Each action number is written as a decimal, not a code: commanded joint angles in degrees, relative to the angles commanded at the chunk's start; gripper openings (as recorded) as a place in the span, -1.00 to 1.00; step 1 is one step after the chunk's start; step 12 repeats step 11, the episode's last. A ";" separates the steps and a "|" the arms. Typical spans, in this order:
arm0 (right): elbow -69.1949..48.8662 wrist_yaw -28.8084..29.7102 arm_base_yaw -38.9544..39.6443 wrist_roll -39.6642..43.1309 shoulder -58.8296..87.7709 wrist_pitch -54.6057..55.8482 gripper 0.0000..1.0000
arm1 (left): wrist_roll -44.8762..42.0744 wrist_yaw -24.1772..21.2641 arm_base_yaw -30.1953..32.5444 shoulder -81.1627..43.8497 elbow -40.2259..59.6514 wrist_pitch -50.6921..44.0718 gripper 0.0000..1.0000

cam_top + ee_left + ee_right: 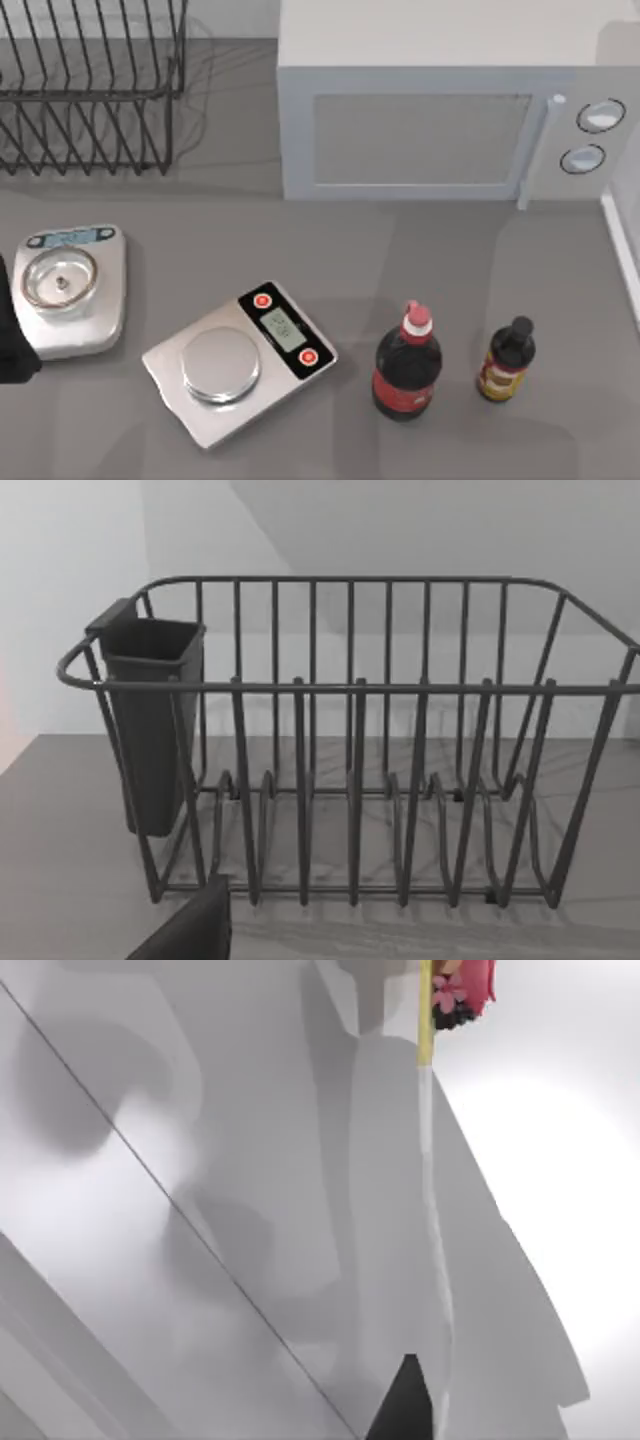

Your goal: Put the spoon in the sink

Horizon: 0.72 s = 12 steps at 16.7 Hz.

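The spoon (428, 1210) is a thin silver strip with a yellow upper part and a pink flowered end. In the right wrist view it runs straight out from my right gripper (420, 1400), which is shut on its near end beside one dark fingertip (405, 1405). Behind it lie the pale grey walls of the sink (150, 1210). The sink's white rim (622, 250) shows at the table's right edge. My left gripper (12, 340) is parked at the left edge, open, one finger (190, 930) facing the dish rack.
A wire dish rack (90, 90) with a dark cutlery cup (150, 730) stands at the back left and a microwave (440, 110) at the back. Two kitchen scales (70, 290) (240, 360) sit front left. A cola bottle (407, 365) and a sauce bottle (507, 362) stand front right.
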State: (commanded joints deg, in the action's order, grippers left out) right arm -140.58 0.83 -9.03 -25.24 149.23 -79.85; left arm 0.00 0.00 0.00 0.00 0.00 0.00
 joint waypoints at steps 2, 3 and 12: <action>0.00 0.00 0.00 0.00 0.00 0.00 0.51 | 0.00 0.00 0.00 0.00 0.00 0.00 1.00; 0.00 0.00 0.00 0.00 0.00 0.00 0.66 | 0.00 0.00 0.00 0.00 0.00 0.00 1.00; 0.00 0.00 0.00 0.00 0.00 0.00 1.00 | 0.00 0.00 0.00 0.00 0.00 0.00 1.00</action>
